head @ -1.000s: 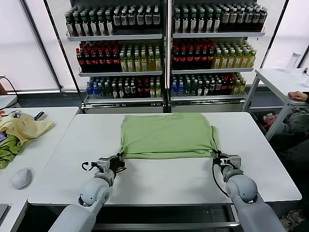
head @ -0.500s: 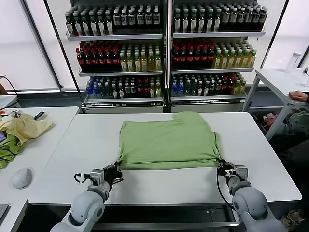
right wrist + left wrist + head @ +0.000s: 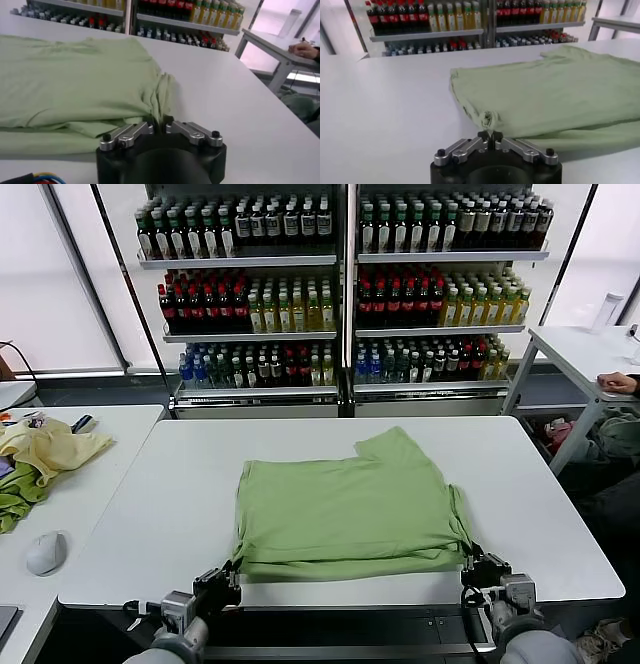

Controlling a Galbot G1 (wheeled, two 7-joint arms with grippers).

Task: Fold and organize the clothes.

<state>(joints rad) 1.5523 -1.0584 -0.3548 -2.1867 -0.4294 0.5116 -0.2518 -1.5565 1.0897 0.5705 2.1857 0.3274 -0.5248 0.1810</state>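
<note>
The light green shirt (image 3: 350,509) lies folded on the white table (image 3: 150,514), its near edge close to the table's front edge. No collar or printed graphic shows. My left gripper (image 3: 232,569) is shut on the shirt's near left corner; in the left wrist view (image 3: 490,134) cloth is bunched between its fingertips. My right gripper (image 3: 470,562) is opening at the near right corner; in the right wrist view (image 3: 160,120) a pleat of shirt (image 3: 75,85) runs into it. Both grippers sit at the table's front edge.
A side table at the left holds a pale yellow garment (image 3: 50,446), a darker green cloth (image 3: 15,494) and a mouse (image 3: 45,552). Shelves of bottles (image 3: 340,284) stand behind. Another table (image 3: 585,354) is at the right, with a person's hand (image 3: 617,383) on it.
Both grippers have pulled back toward me, dragging the shirt's near edge to the table's front. The shirt has slid nearer and a sleeve now sticks out at the far right.
</note>
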